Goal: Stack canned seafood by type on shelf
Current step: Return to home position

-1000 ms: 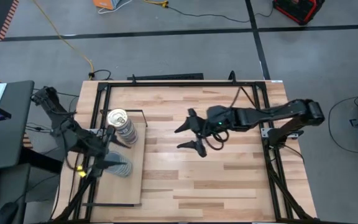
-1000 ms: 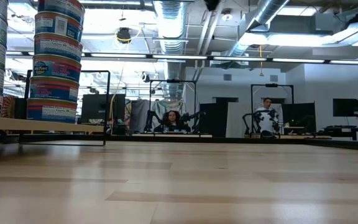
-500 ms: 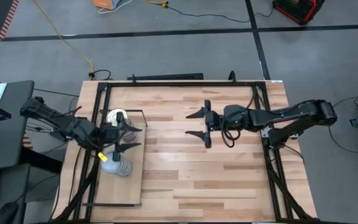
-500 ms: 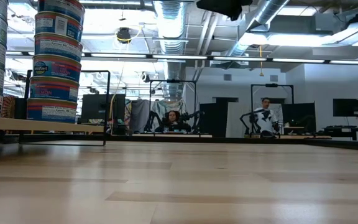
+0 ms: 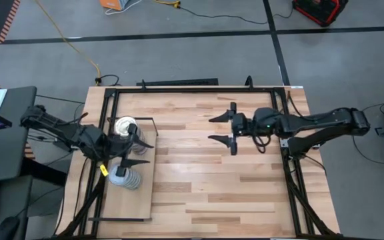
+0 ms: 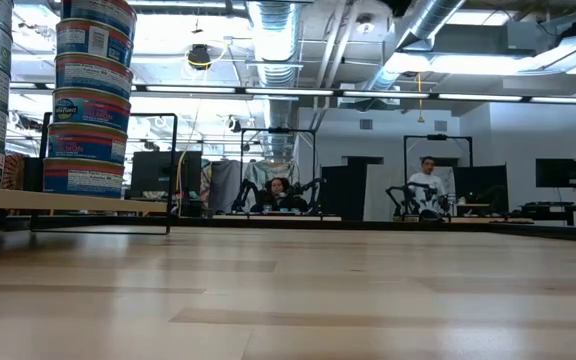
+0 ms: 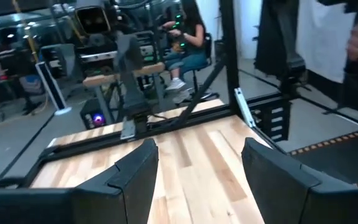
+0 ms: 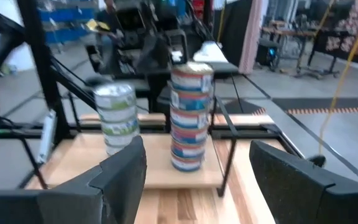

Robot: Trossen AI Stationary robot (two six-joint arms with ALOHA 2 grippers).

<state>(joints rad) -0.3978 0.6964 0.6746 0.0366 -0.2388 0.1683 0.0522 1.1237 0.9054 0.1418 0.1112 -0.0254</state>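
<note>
Both partly open and empty, the right gripper (image 5: 219, 129) has pulled farther back and the left gripper (image 5: 141, 148) hangs over the shelf (image 5: 139, 200), where two stacks of tins (image 5: 124, 177) stand.

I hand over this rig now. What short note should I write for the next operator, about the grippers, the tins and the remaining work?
Left gripper: open, empty, above the shelf, close to the stacks.
Right gripper: open, empty, over the middle of the table, away from the shelf.
Tins: two stacks on the shelf, standing apart: the taller blue-labelled stack and the shorter green-and-white stack.
Done: every tin in view is stacked by type.
Left: probably only to bring both arms to rest. Take care to move the left one clear of the stacks.
</note>
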